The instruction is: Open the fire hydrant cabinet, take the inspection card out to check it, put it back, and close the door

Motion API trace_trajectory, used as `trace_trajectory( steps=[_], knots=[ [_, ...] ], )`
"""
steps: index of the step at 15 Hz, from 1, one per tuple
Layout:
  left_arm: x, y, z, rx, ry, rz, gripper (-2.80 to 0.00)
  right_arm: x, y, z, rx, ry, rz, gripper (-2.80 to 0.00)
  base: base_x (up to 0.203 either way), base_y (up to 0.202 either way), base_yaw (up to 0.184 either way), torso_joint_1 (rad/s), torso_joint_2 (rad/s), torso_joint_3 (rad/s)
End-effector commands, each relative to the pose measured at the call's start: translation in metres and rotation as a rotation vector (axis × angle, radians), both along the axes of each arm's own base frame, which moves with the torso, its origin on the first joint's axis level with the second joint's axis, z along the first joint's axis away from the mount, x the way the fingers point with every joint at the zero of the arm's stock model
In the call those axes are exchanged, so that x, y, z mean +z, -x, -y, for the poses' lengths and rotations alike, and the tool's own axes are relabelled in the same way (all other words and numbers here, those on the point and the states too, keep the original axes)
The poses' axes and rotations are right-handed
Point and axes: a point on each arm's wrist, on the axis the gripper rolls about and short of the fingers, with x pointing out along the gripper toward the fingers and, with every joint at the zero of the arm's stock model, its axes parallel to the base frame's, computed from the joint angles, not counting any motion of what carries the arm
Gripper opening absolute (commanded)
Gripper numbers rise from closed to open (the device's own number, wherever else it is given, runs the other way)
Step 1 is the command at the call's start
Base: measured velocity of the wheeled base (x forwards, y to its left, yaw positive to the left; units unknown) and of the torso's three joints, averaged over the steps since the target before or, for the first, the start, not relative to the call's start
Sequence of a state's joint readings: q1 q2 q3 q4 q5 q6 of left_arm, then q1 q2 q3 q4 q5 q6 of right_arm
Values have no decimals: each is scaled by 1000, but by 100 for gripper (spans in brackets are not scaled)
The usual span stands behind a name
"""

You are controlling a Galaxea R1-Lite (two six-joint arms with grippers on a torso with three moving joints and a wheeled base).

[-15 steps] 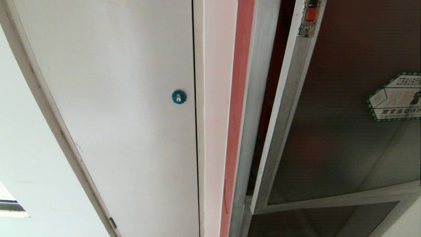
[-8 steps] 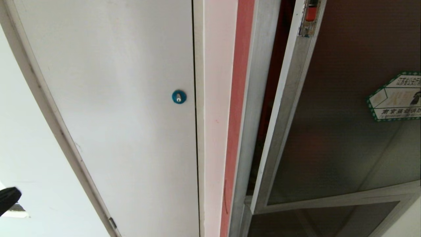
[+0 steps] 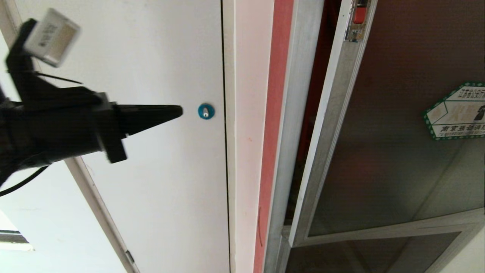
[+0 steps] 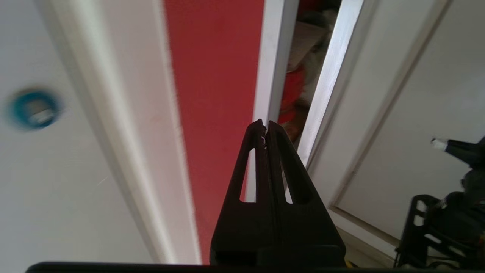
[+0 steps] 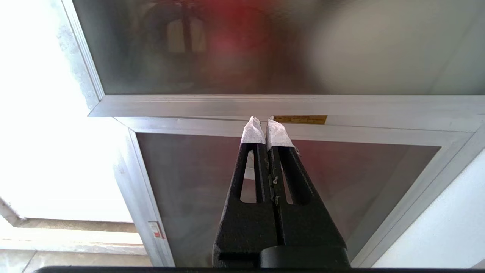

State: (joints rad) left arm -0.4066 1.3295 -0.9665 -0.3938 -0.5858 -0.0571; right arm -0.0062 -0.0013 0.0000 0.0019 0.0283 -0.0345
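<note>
In the head view, the left pincer (image 3: 178, 111) is seen closed, pointing sideways in front of a plain white door (image 3: 151, 170), its tip just beside that door's blue round lock (image 3: 206, 111). To the right, the fire hydrant cabinet (image 3: 303, 76) is seen with its smoked-glass door (image 3: 379, 151) standing slightly ajar; a small red latch (image 3: 358, 15) sits at the top of the door's edge, and a green-edged sticker (image 3: 456, 112) is on the glass. The inspection card is not seen in any view and is judged to be inside.

In the left wrist view, the closed left pincer (image 4: 264, 127) is aimed at the narrow gap between the cabinet frame and the door's silver edge (image 4: 329, 76); red fittings can be glimpsed within.

In the right wrist view, the right pincer (image 5: 264, 127), its tips wrapped in white, is held closed and empty near the silver rail below the glass door.

The step in hand is judged to be opening the door wider. The closed tip would best be slipped behind the door's edge, and the panel swung along its hinge arc rather than pulled straight.
</note>
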Motion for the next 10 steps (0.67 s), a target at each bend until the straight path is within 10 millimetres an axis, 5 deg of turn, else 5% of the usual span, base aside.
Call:
trace_trajectory(
  steps=[1, 5, 10],
  knots=[
    [-24, -55, 54, -103, -42, -95, -280, 0, 0, 0, 1, 1, 1, -280, 0, 0, 0, 0, 0, 0],
    [-24, -68, 110, -231, -39, -76, -280, 0, 0, 0, 1, 1, 2, -280, 0, 0, 0, 0, 0, 0],
    [-29, -60, 144, -318, -46, -79, -280, 0, 0, 0, 1, 1, 1, -280, 0, 0, 0, 0, 0, 0]
  ],
)
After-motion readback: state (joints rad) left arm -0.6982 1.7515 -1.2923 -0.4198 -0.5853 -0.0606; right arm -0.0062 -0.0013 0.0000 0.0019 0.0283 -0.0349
